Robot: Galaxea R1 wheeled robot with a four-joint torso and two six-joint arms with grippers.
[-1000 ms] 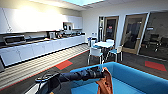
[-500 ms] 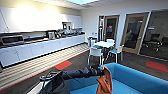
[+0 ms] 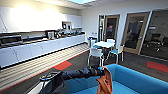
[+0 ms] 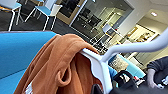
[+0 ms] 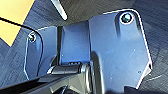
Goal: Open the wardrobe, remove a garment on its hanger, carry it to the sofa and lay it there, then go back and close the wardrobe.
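The carrying step looks nearly done. In the head view the dark left arm reaches to the right, its left gripper (image 3: pixel 103 72) grasping the thin white plastic hanger (image 4: pixel 100 62), from which the orange hooded sweatshirt (image 3: pixel 104 83) hangs at five o'clock over the bright blue upholstered sofa (image 3: pixel 135 80). Small white-and-teal chairs (image 3: pixel 96 53) stand at twelve o'clock around a round white table (image 3: pixel 104 44). Whether the right gripper is clenched or released, I cannot tell. The next move likely calls for lowering the sweatshirt onto the seat cushion before letting go.
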